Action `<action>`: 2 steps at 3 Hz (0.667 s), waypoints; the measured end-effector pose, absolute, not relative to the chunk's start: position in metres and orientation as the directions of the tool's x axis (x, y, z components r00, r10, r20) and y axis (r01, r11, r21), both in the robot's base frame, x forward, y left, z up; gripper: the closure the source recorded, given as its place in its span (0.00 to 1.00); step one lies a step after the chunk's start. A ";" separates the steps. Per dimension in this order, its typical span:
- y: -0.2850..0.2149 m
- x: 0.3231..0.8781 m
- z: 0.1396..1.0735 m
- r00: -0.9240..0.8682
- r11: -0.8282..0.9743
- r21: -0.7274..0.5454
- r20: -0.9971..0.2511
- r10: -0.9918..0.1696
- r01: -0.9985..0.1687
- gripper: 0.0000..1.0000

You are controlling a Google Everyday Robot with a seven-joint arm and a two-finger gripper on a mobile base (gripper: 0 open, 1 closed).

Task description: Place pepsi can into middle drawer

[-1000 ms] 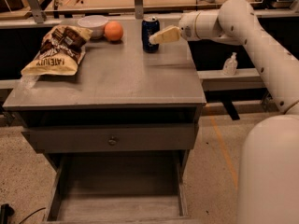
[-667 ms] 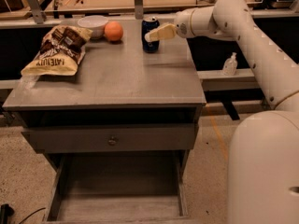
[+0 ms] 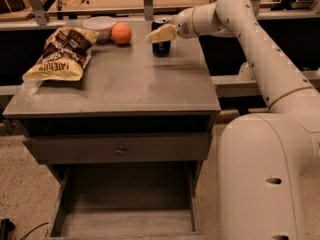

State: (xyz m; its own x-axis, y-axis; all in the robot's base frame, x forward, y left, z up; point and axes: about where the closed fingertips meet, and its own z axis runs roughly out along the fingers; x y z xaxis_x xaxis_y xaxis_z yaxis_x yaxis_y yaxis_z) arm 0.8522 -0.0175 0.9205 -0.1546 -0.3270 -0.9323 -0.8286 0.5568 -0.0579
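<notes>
The pepsi can (image 3: 161, 48), dark blue with a silver top, stands upright at the back of the cabinet top (image 3: 125, 84), right of centre. My gripper (image 3: 157, 35) reaches in from the right and sits at the can's upper part, covering part of its rim. The can still rests on the surface. The middle drawer (image 3: 125, 204) is pulled out at the bottom of the view, a wide grey tray with a bare floor. Above it is a flat front panel with a small round knob (image 3: 120, 150).
A chips bag (image 3: 60, 54) lies at the back left of the cabinet top. A white bowl (image 3: 99, 25) and an orange fruit (image 3: 121, 33) sit just left of the can. My white arm (image 3: 260, 59) and base (image 3: 265, 179) fill the right side.
My gripper has moved left from beside the can to over its upper part. The can, bag, bowl and fruit have not moved.
</notes>
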 end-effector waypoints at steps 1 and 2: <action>-0.007 0.854 0.916 -0.151 0.521 -0.056 -0.926 -0.347 -0.852 0.41; 0.000 0.853 0.913 -0.144 0.490 -0.057 -0.920 -0.364 -0.870 0.65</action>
